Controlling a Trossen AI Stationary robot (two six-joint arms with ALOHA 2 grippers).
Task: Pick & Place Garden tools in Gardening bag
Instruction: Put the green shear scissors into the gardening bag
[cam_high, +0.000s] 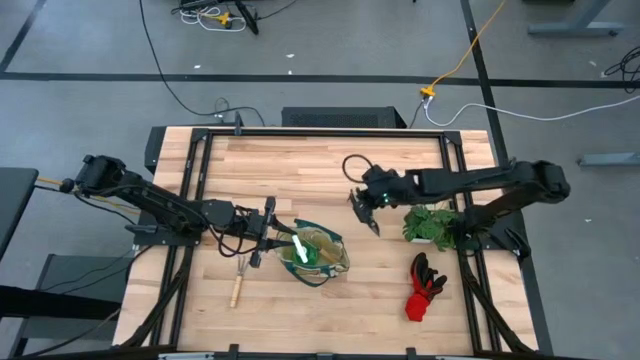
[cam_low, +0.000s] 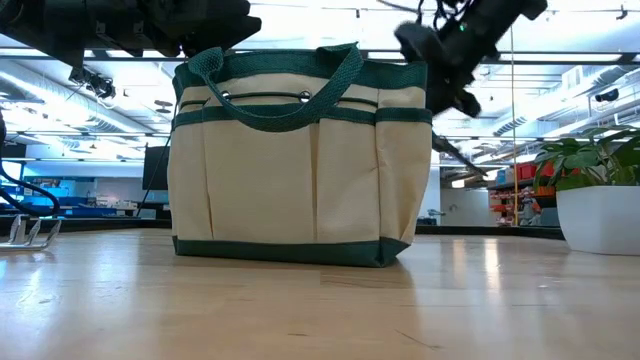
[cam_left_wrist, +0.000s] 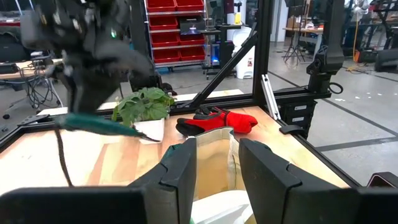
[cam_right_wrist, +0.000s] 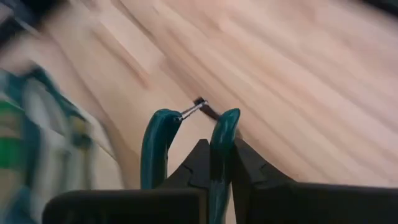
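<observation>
The gardening bag (cam_high: 322, 258), beige with green trim, stands upright on its base on the table (cam_high: 300, 160); a green spray bottle (cam_high: 303, 250) sits inside it. My left gripper (cam_high: 270, 238) is at the bag's left end, partly open. My right gripper (cam_high: 364, 203) hangs above the table to the right of the bag, shut on the pruning shears (cam_high: 372, 222) with teal handles. A wooden-handled rake (cam_high: 239, 283) lies flat on the table near the bag's left end. Red-black gloves (cam_high: 424, 286) lie at the near right. My left gripper comes in level from the table's left, and the spray bottle's white head stands between its two fingers (cam_left_wrist: 181, 174). The bag rests upright on the table. My right gripper pinches one teal handle (cam_right_wrist: 222, 146) of the shears between its two fingers; the other handle (cam_right_wrist: 155, 146) stays free beside them. The gripper slants downward. The shears are lifted clear of the table and point down from the gripper.
A leafy plant in a white pot (cam_high: 432, 222) stands just right of my right gripper, with the gloves (cam_left_wrist: 217, 120) near it. Black frame rails (cam_high: 200, 170) run along the table's edges. Bare wood lies at the far side of the table.
</observation>
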